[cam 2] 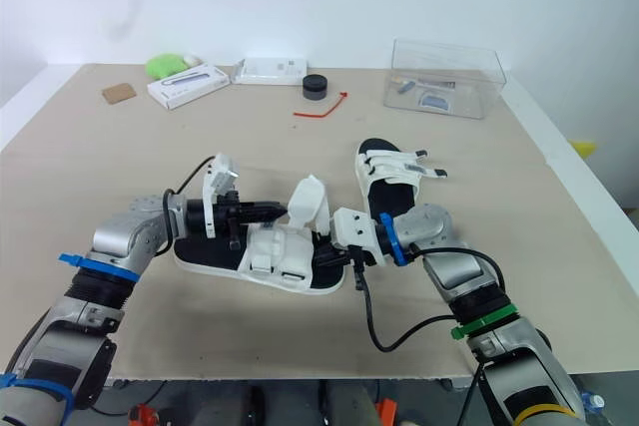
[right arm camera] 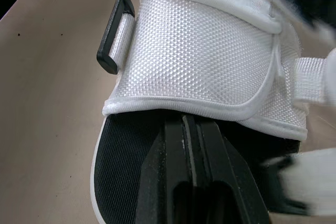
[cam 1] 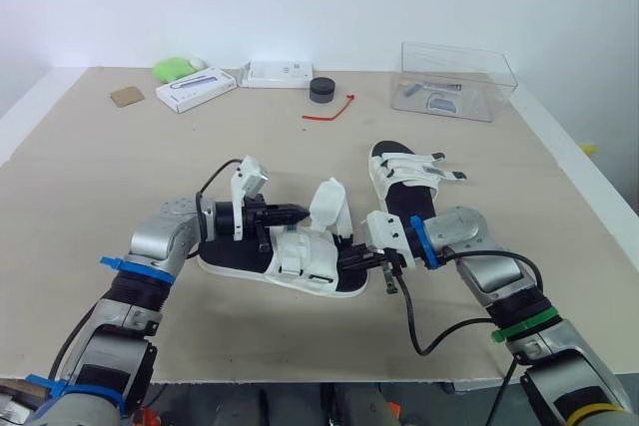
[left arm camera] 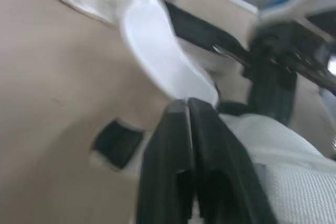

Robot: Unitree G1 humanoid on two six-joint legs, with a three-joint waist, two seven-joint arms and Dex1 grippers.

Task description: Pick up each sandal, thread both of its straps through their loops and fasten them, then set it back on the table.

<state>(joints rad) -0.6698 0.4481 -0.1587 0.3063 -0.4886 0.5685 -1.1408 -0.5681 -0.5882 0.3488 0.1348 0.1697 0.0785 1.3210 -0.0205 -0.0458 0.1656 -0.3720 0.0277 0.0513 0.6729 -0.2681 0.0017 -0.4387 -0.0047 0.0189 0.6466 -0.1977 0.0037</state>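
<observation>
A white sandal with a black footbed lies on the table between my two grippers. One of its white straps stands upright. My left gripper points right and is shut on nothing, its fingertips just beside that strap; the left wrist view has the fingers pressed together at the strap's end. My right gripper is shut, its fingertips lying on the black footbed just under the edge of the white mesh band. A black loop sits at that band's side. The second sandal lies farther back on the right.
At the table's back edge are a clear plastic box, a black round puck, a red cord, two white boxes, a green object and a brown square. The table's front edge is close behind my arms.
</observation>
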